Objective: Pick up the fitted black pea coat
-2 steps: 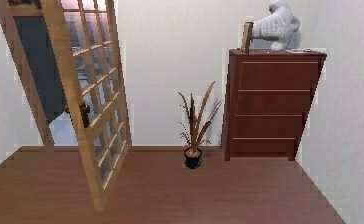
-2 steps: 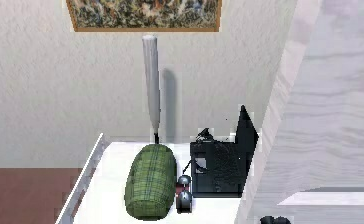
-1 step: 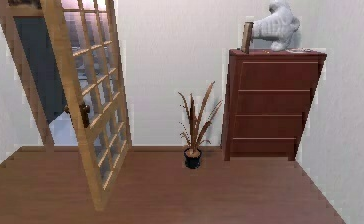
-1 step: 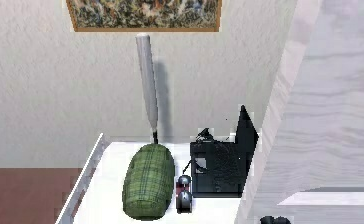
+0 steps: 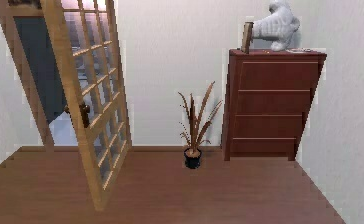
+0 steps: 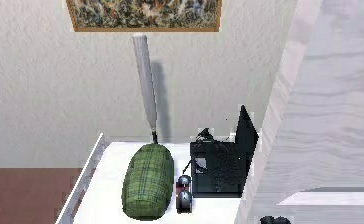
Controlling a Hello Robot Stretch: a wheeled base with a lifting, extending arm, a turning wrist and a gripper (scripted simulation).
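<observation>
The coat is probably soft and heavy, so grasp a thick collar fold; the gripper's state I cannot tell.

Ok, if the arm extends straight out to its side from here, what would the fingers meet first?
Probably the open black laptop on the white surface, which lies about in that line. A small dark object sits just left of it. Height and depth are unclear, so this is a guess.

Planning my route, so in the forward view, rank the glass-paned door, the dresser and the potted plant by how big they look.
1. glass-paned door, though it stands nearer the camera
2. dresser
3. potted plant
</observation>
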